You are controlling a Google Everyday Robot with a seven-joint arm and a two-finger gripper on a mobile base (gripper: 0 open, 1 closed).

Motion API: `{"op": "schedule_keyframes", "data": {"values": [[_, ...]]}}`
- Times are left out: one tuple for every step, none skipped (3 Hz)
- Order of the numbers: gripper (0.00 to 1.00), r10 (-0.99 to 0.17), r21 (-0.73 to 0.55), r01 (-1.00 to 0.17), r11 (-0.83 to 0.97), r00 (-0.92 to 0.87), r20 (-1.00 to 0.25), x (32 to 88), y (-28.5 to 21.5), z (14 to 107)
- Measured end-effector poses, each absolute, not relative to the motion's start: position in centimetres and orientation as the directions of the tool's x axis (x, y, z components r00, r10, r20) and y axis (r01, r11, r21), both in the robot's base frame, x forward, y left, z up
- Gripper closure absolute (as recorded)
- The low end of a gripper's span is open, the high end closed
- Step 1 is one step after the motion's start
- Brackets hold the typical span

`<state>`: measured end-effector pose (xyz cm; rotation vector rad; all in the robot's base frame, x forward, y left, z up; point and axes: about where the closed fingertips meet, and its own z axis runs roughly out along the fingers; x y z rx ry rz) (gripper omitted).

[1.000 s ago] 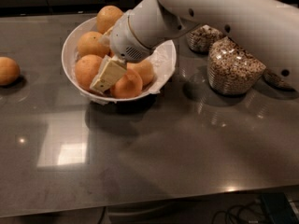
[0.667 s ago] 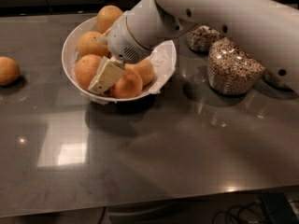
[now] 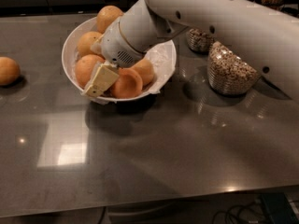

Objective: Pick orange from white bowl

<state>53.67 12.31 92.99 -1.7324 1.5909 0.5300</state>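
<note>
The white bowl (image 3: 70, 45) with crinkled paper lining stands at the back left of the dark table and holds several oranges. The orange (image 3: 127, 84), the deepest in colour, lies at the bowl's front rim. My gripper (image 3: 103, 81) reaches down into the bowl from the right, right beside this orange on its left, between it and a paler orange (image 3: 85, 68). The white arm (image 3: 210, 17) hides the middle of the bowl. Other paler oranges sit at the back (image 3: 109, 16) and left (image 3: 88, 42).
A loose orange (image 3: 8, 70) lies on the table at the far left. Two glass jars of cereal (image 3: 231, 71) (image 3: 198, 40) stand right of the bowl, under the arm. The table's front edge runs along the bottom.
My gripper has shifted slightly down and to the left inside the bowl. The bowl and oranges have stayed in place.
</note>
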Motion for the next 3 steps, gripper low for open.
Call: {"op": "schedule_keyframes", "data": {"values": [[0.21,-0.675,-0.196,-0.981,-0.003,0.147,-0.723,53.9,13.0,92.0],[0.22,-0.672,-0.175,-0.985,-0.007,0.134,-0.729,54.3,13.4,91.1],[0.41,-0.654,-0.157,-0.987,-0.014,0.128,-0.746,54.7,13.9,90.5]]}}
